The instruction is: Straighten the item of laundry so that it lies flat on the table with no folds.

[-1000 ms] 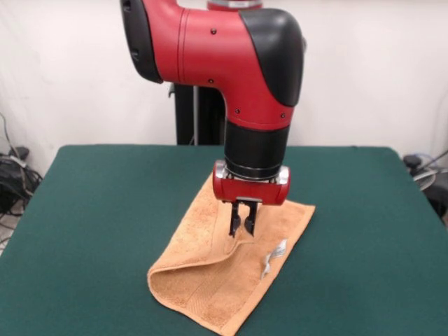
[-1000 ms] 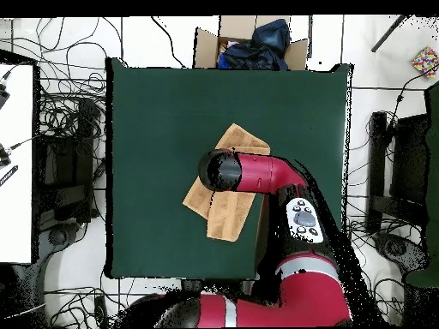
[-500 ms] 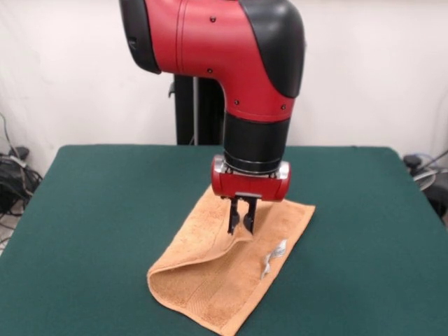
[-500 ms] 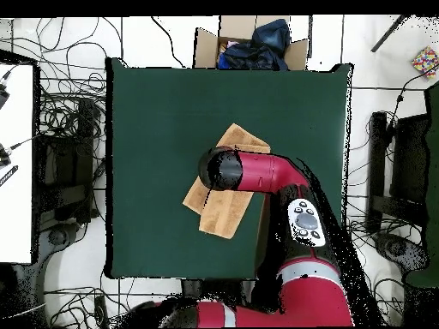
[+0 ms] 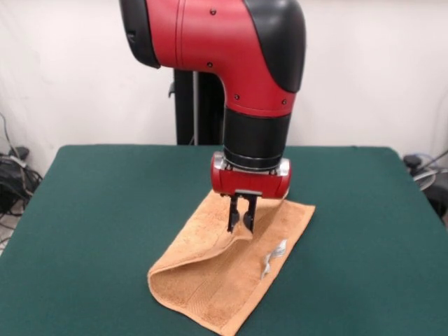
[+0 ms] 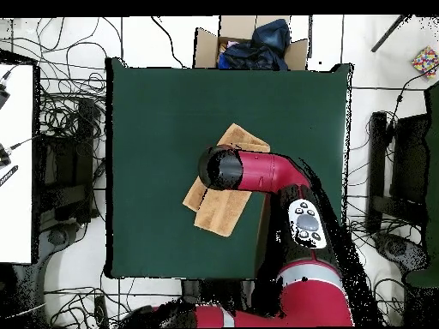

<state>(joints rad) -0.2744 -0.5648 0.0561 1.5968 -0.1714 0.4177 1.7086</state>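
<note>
The orange-tan towel (image 5: 231, 269) lies near the middle of the green desk (image 5: 98, 231), folded over itself, with its rounded fold toward the near edge and its white care tag (image 5: 274, 256) on the bottom layer. The fingers (image 5: 240, 215) are together, clamped on a pinch of the top layer, which rises to them in a small peak. Against a second ago, the gripper has risen slightly, and in the overhead view the towel's end nearest the robot's base has drawn in, so the cloth (image 6: 225, 193) shows shorter there. The red arm (image 6: 257, 174) covers the towel's middle from above. Past the desk's far edge in the overhead view stands an open cardboard box (image 6: 249, 44) holding dark cloth, amid cables on the floor.
</note>
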